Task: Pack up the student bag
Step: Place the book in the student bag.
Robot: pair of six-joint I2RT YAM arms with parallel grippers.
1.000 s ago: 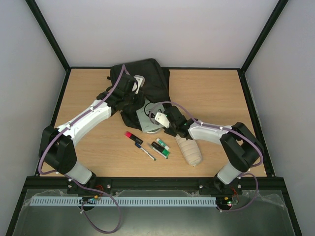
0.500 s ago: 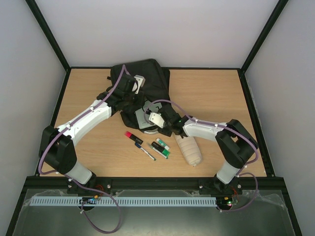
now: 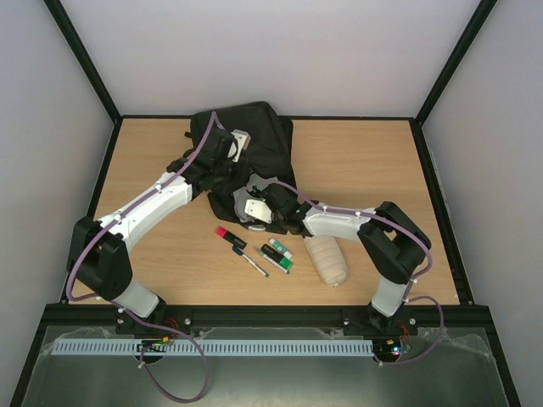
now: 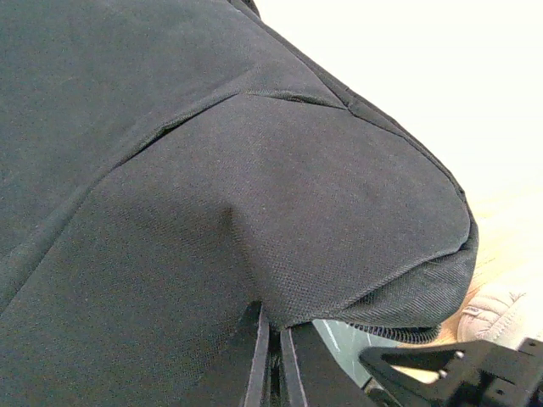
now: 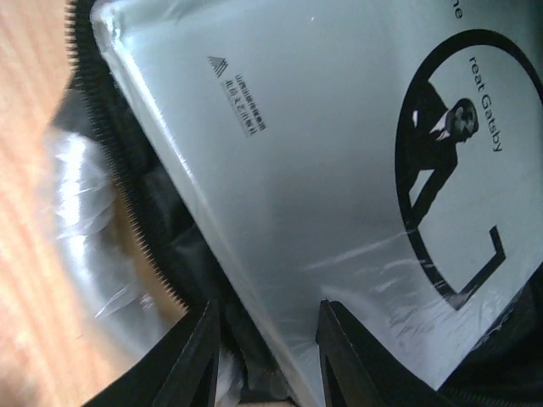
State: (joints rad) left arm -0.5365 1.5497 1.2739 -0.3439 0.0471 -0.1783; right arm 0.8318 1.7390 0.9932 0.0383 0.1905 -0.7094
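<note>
Black student bag (image 3: 254, 136) upper centre, partly hidden under both arms. Left gripper (image 4: 271, 339) clenched on its fabric. Right gripper (image 5: 267, 314) parted astride the wrapped book (image 5: 339, 170); grip unclear. Pens (image 3: 276, 257) and pencil case (image 3: 327, 259) lie lower centre.

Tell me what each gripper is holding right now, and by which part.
The left gripper pinches a fabric fold of the student bag near its opening. The right gripper straddles an edge of the book; whether it grips cannot be told.
</note>
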